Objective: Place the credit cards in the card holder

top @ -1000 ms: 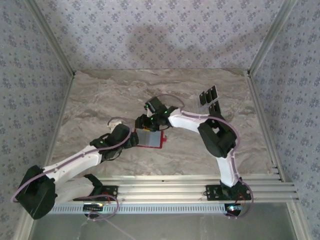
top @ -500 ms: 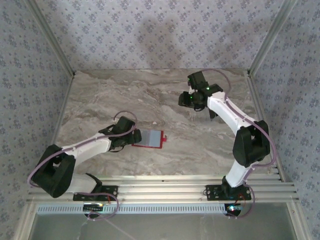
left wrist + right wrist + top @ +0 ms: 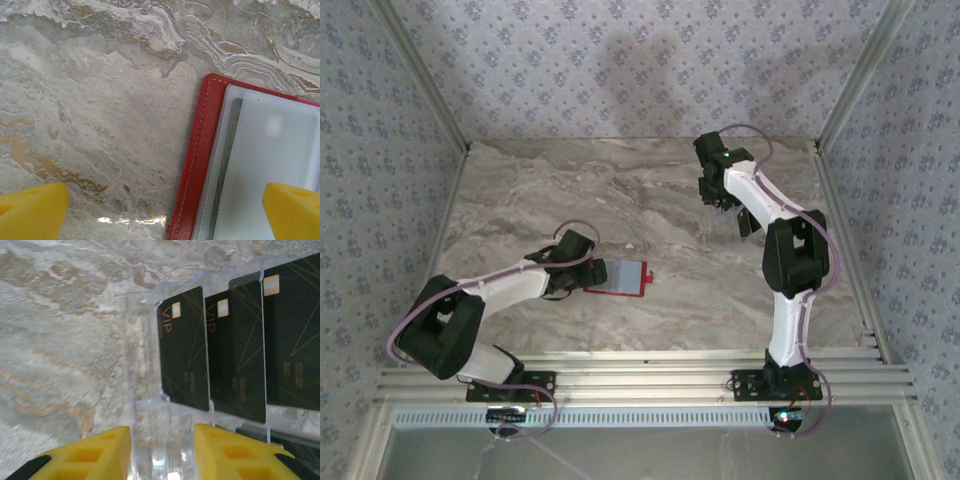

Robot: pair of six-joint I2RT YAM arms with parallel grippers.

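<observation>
Left gripper (image 3: 160,212) wide apart over cropped wallet (image 3: 260,165); right gripper (image 3: 162,450) half-parted, empty, cards (image 3: 235,350) just ahead in blurry rack (image 3: 137,355).

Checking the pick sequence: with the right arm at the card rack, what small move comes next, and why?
Probably ease the right gripper forward onto the leftmost card, then close. Its jaws stand apart, holding nothing, short of the cards, and that card in the clear rack nearly lines up with their gap.

wallet (image 3: 197,165): red, grey-clear pockets | cards (image 3: 185,350): black, thin gold lines | table (image 3: 100,100): grey-beige marble, rust veins | walls (image 3: 620,60): pale blue floral print | fingers (image 3: 90,455): yellow
</observation>
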